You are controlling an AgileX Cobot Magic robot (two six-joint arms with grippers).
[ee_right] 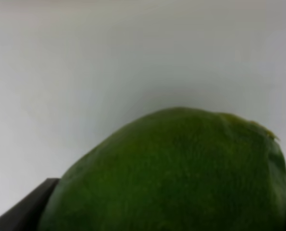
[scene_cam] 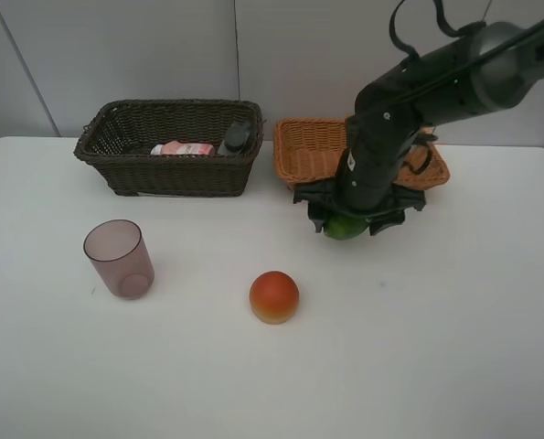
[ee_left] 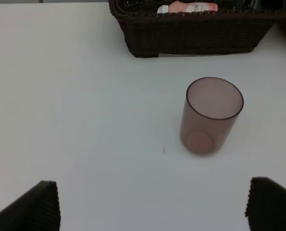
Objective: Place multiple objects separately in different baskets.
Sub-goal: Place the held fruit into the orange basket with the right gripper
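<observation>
My right gripper (scene_cam: 356, 219) is shut on the green round fruit (scene_cam: 343, 227), just in front of the light orange-tan basket (scene_cam: 310, 148); the fruit fills the right wrist view (ee_right: 176, 173). The red-orange fruit (scene_cam: 274, 296) sits on the table at centre front. The mauve cup (scene_cam: 119, 259) stands upright at the left, also in the left wrist view (ee_left: 210, 115). My left gripper (ee_left: 152, 204) is open and empty, well short of the cup. The dark brown basket (scene_cam: 130, 169) holds the pink bottle (scene_cam: 184, 148) and dark grey bottle (scene_cam: 236, 137).
The white table (scene_cam: 436, 347) runs to a grey wall behind the baskets. My right arm (scene_cam: 436, 87) reaches over the tan basket and hides part of its inside. The dark basket's front wall (ee_left: 195, 36) shows in the left wrist view.
</observation>
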